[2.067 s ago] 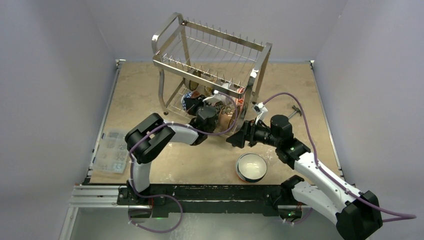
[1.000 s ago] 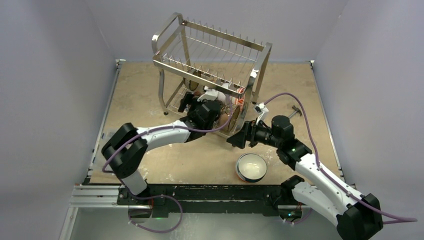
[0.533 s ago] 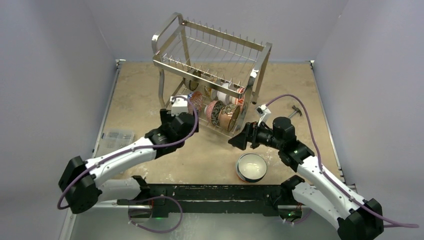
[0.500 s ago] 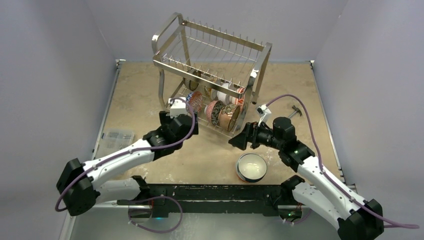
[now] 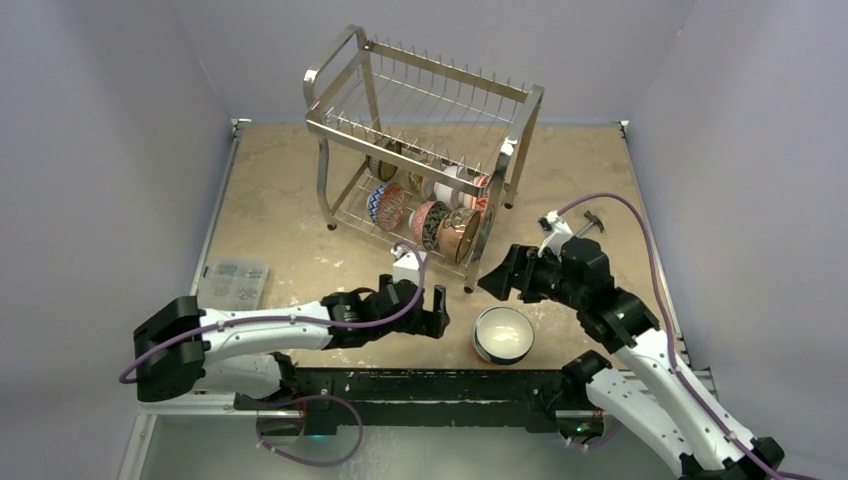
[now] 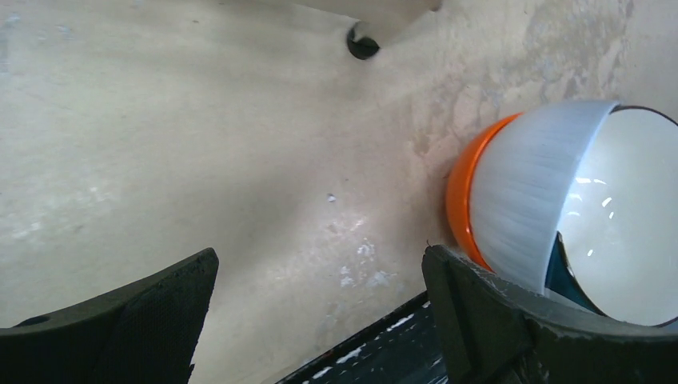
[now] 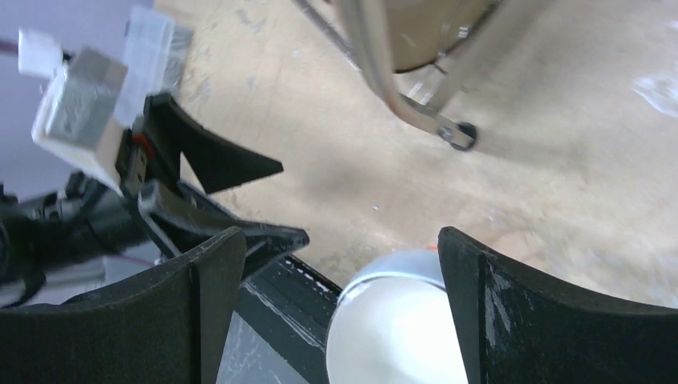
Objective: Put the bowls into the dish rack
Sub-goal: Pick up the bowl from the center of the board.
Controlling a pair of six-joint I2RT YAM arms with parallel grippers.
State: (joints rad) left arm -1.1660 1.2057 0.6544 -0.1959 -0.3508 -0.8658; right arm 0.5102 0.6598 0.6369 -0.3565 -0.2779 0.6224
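Most of the job looks done: several bowls stand on edge in a row on the lower tier of the dish rack, in the upper middle of the top view, while its upper tier shows only bare wires. What is left, as far as I can see, is one nested stack on the bench at lower centre. The left wrist view shows a ribbed white bowl sitting in an orange one, with a sliver of teal beneath. The left pincer lies low just left of that stack, jaws apart and empty. The right pincer hangs just above it in the frame, also spread and holding nothing. I judge the stack must be taken apart and racked.
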